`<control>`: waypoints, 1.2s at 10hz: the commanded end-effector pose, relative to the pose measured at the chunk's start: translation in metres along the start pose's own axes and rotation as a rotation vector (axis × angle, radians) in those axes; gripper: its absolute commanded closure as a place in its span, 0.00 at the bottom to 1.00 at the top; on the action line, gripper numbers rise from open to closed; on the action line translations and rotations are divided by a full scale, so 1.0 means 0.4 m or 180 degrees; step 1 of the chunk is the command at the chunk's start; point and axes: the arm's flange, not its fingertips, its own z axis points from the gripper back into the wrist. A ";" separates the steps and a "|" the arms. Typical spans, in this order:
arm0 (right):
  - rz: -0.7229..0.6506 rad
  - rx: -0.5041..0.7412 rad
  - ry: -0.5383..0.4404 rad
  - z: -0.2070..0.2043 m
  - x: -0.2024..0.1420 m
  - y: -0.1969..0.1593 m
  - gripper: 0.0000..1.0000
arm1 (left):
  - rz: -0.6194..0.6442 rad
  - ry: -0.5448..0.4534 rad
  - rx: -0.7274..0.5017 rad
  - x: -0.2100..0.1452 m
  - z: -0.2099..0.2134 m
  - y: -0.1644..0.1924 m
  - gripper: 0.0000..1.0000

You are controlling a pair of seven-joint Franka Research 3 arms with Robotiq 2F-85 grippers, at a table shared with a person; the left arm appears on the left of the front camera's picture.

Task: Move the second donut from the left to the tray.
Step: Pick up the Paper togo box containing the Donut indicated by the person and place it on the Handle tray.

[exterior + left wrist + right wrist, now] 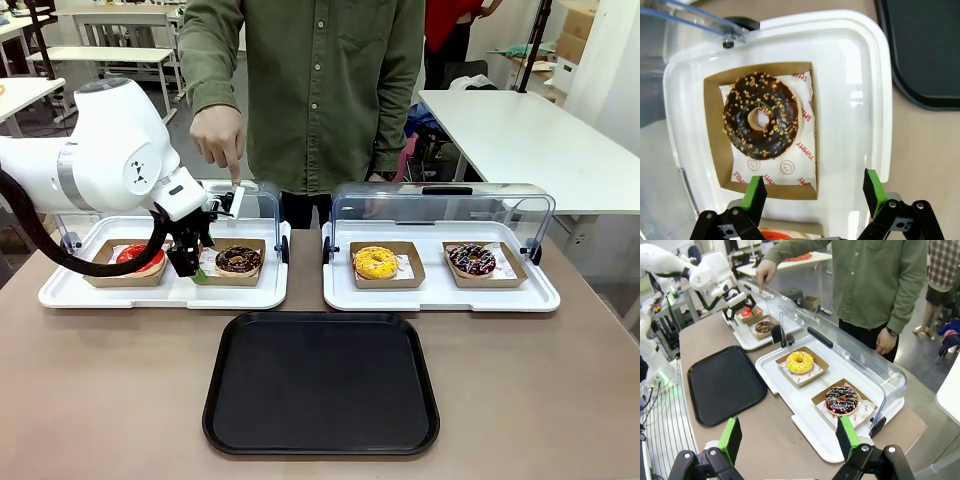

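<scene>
the approach is judged underway: the left hand (814, 186), wide open and empty, is poised over the chocolate sprinkled donut (761, 116) in its cardboard box (713, 131) on the white tray (850, 75), so lowering and closing are called for before carriage to the black tray (320, 385).

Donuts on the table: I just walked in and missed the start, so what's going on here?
The left gripper hangs open just above the sprinkled chocolate donut, which sits in its cardboard box on a white tray. A person's hand has a finger on that tray's raised clear lid. The donut is not yet on the black tray. The right gripper is open, holding nothing.
</scene>
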 end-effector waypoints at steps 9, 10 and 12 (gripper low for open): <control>0.0089 0.0006 -0.0081 0.001 0.008 -0.006 0.00 | 0.0039 0.0248 -0.0057 -0.030 -0.083 0.047 0.00; 0.0089 0.0006 -0.0081 0.001 0.008 -0.006 0.00 | 0.0038 0.0236 -0.0046 -0.033 -0.088 0.048 0.00; 0.0089 0.0006 -0.0081 0.001 0.008 -0.006 0.00 | 0.0023 0.0232 -0.0050 -0.035 -0.100 0.054 0.00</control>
